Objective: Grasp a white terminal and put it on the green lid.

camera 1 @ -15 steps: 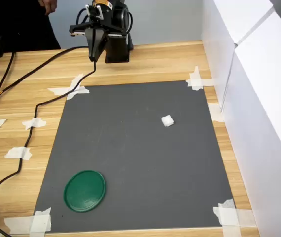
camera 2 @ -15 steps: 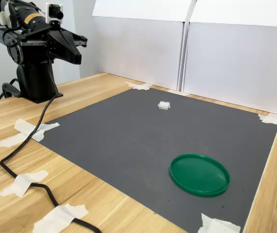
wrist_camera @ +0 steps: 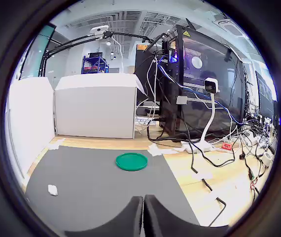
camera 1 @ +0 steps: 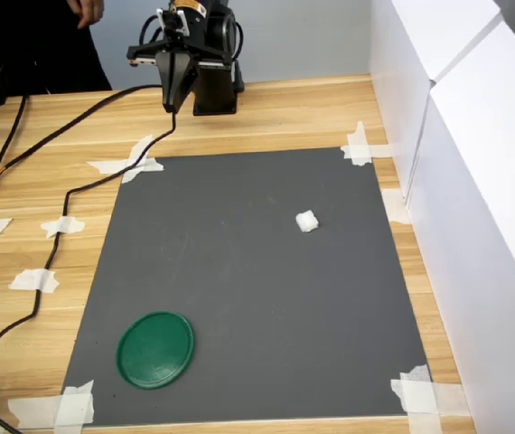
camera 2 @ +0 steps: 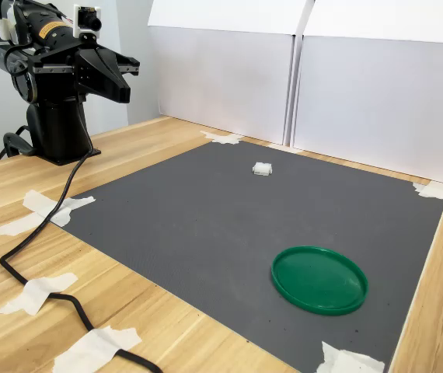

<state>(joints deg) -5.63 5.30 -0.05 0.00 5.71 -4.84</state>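
The white terminal [camera 1: 306,221] lies alone on the dark grey mat [camera 1: 239,289], towards the first exterior view's right, well apart from the gripper [camera 1: 173,98]. The gripper hangs above the wooden table [camera 1: 285,113] beside the arm's black base [camera 1: 214,90], its two black fingers [wrist_camera: 130,217] pressed together in the wrist view, holding nothing. The green lid [camera 1: 155,349] rests flat near the mat's corner at the first exterior view's lower left, far from the terminal. White tape strips [camera 1: 359,145] pin the mat's corners. A black cable [camera 2: 43,272] trails across the table, and white panels [camera 2: 361,101] wall the far side.
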